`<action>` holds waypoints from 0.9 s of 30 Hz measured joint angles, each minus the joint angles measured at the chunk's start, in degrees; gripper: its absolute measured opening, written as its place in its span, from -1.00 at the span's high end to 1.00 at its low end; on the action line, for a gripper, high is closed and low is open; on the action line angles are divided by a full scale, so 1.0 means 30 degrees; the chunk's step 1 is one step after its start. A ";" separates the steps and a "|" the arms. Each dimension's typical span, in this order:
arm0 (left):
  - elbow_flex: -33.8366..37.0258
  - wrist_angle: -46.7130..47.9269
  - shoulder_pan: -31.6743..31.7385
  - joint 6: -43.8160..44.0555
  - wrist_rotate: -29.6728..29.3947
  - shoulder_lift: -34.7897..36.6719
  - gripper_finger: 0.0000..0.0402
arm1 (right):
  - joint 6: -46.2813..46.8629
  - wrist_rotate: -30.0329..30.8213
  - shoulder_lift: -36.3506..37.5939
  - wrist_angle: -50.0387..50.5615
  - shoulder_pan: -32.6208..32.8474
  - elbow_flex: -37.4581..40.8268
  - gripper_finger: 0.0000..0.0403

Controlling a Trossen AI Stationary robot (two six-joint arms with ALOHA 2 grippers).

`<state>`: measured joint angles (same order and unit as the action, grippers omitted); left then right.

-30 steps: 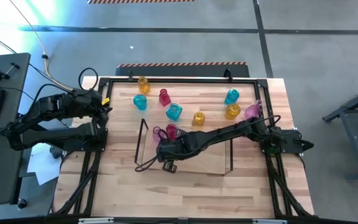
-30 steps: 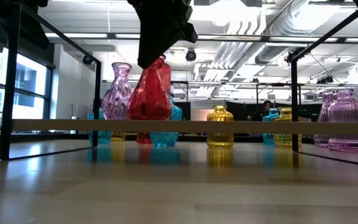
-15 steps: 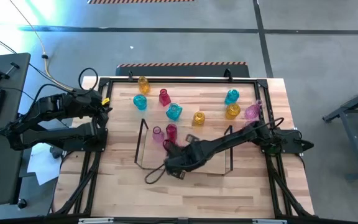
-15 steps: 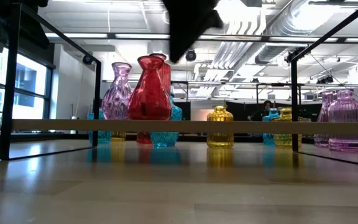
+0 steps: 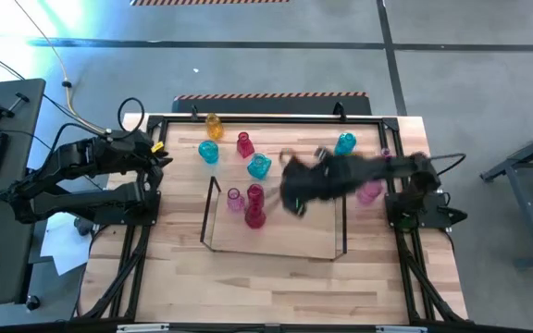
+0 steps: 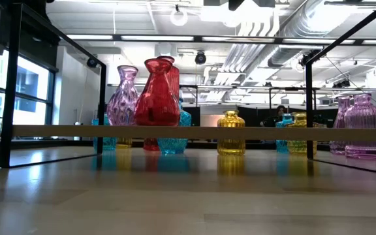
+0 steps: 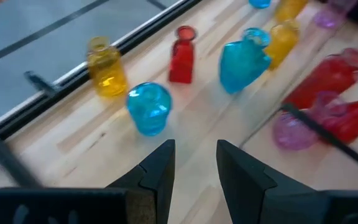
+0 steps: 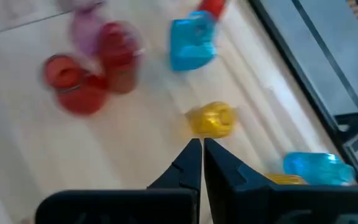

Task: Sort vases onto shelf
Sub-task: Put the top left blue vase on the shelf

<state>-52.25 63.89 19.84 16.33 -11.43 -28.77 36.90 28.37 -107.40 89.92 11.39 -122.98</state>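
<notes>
Presently the shelf (image 5: 276, 248) lies near the middle of the wooden table (image 5: 248, 287), with a dark upright frame at each short end. Three vases stand at its left end: a pink vase (image 5: 234, 198) and two red vases (image 5: 254, 205), close together. In the low view the front red vase (image 6: 156, 94) stands upright on the shelf board.

Beyond the shelf, toward the table's far edge, stand a yellow vase (image 5: 214, 125), a cyan vase (image 5: 209, 153), a red bottle (image 5: 244, 143) and a second cyan vase (image 5: 259, 166). Further vases stand off the shelf's right end, including a cyan one (image 5: 345, 142).

The right gripper (image 8: 197, 163) hovers above the shelf's far right part, fingers pressed together and empty. The left gripper (image 7: 193, 163) waits over the table's left side, fingers apart, holding nothing.

Bare wood lies on the shelf's near side. A black metal frame (image 5: 248, 119) borders the table; grey floor surrounds it.
</notes>
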 joint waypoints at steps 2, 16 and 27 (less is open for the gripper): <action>0.0000 -0.0390 -0.0007 -0.0017 0.0464 -0.0198 0.45 | -0.1267 -0.0780 0.0419 0.0024 -0.1581 0.0000 1.00; 0.0000 -0.1025 -0.0007 -0.0710 -0.0086 -0.1479 0.45 | -1.0921 -0.6696 0.0287 -0.2244 -1.1218 0.0019 1.00; 0.0000 -0.4566 0.0000 -0.2069 -0.0253 -0.4307 0.45 | -1.4759 -1.4236 0.0148 -0.7880 -1.4998 0.0283 1.00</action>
<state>-52.25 50.19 19.84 10.12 -12.19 -41.69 -7.38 -14.34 -106.96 66.29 -33.60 -122.13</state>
